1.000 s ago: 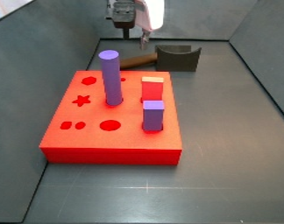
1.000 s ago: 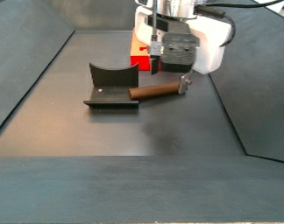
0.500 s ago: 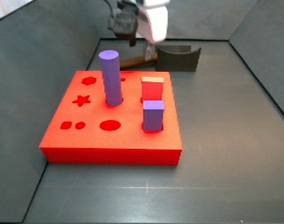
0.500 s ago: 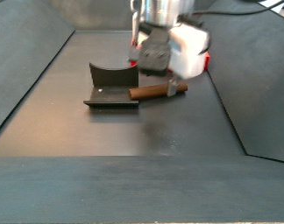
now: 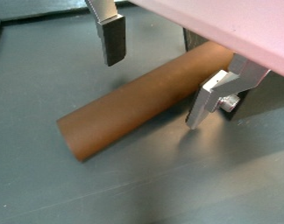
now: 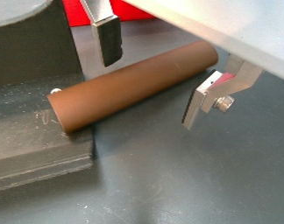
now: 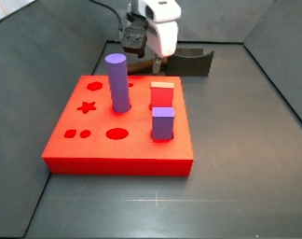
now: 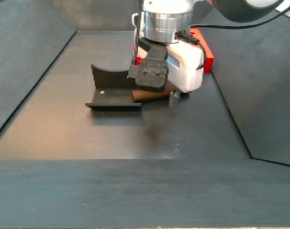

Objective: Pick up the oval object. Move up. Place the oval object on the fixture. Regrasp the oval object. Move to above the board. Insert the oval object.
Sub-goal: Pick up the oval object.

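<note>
You're at step one: your hand [image 6: 156,74], fingers apart, straddles the oval object [image 6: 132,83] beside the fixture [image 8: 114,90], seemingly ungrasped.

We find no legible text, label, brand, number or sign on any surface in these views. The board [image 7: 116,140] carries only shaped holes and plain coloured pegs, and the peg [image 6: 132,83] lying between the open fingers of the gripper [image 6: 154,79], low over the floor beside the fixture [image 8: 112,89], is unmarked brown. The fixture and the gripper's white housing likewise show no lettering that we can read.
</note>
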